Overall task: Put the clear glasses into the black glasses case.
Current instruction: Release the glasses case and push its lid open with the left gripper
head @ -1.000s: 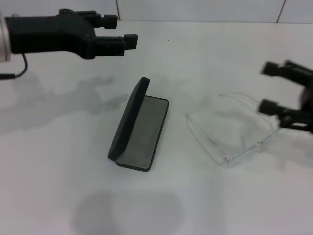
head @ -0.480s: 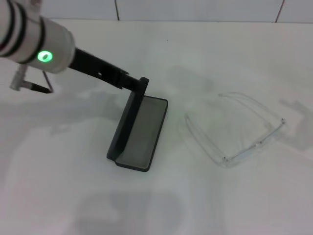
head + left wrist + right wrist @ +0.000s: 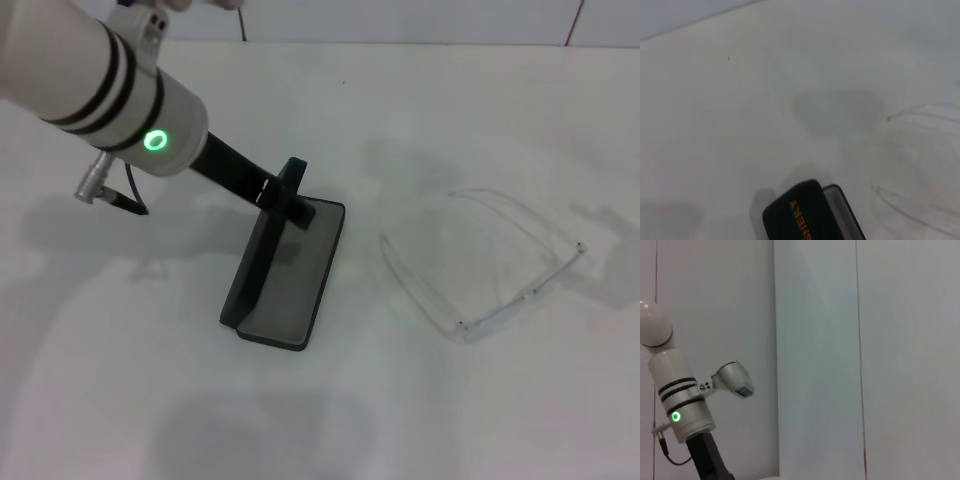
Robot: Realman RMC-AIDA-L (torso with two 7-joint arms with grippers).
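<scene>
The black glasses case (image 3: 290, 272) lies open in the middle of the white table, its lid (image 3: 260, 250) standing upright along the left side and the grey lining facing up. My left gripper (image 3: 283, 196) reaches down from the upper left and sits at the far top corner of that lid. The left wrist view shows the lid's outside with orange lettering (image 3: 801, 221). The clear glasses (image 3: 522, 297) lie to the right of the case with arms unfolded, apart from it; their arms show faintly (image 3: 920, 111) in the left wrist view. My right gripper is out of view.
The white table (image 3: 120, 380) spreads all around the case and glasses. A tiled wall runs along its far edge (image 3: 400, 20). The right wrist view looks at the wall and at my left arm (image 3: 685, 410) from afar.
My left arm swung down from the upper left until its gripper reached the top of the case lid. The right gripper withdrew out of view to the right. Case and glasses stayed put.
</scene>
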